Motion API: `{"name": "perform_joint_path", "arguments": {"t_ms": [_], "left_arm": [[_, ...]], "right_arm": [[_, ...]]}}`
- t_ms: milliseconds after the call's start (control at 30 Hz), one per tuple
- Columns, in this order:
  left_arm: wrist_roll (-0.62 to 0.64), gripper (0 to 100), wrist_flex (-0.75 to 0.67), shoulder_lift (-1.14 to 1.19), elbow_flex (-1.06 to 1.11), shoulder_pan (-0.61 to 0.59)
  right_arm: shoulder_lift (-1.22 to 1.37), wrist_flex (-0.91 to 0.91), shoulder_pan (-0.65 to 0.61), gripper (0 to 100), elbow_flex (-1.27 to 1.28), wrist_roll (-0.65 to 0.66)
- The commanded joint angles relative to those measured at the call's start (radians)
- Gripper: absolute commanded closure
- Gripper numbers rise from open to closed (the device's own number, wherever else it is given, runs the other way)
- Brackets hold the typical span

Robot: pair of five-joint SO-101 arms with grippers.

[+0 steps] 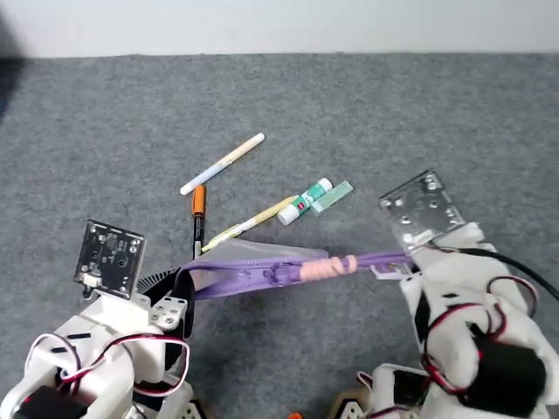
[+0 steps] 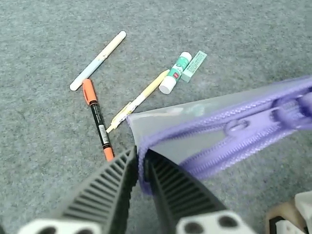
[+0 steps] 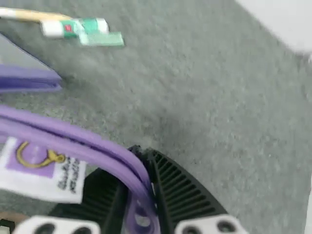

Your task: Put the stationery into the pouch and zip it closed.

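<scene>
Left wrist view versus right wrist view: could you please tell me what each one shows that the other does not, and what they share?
The left wrist view adds the pale pen, the orange pen, the zip pull, and the left gripper shut on a corner of the pouch. The right wrist view adds the white label on the pouch and the right gripper shut on the pouch's purple end strip. Both show the pouch, the glue stick, the green eraser beside it, the yellow pen and the grey mat.

Purple pouch stretched taut; three pens, glue stick, green eraser loose just beside it
</scene>
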Motion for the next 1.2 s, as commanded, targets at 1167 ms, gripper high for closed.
{"name": "perform_joint_path", "arguments": {"t_ms": [1167], "left_arm": [[0.031,81,0.006,0.021,0.021,-0.012]], "right_arm": [[-0.045,-0.028,0.328,99.1,0.028,0.057]]}}
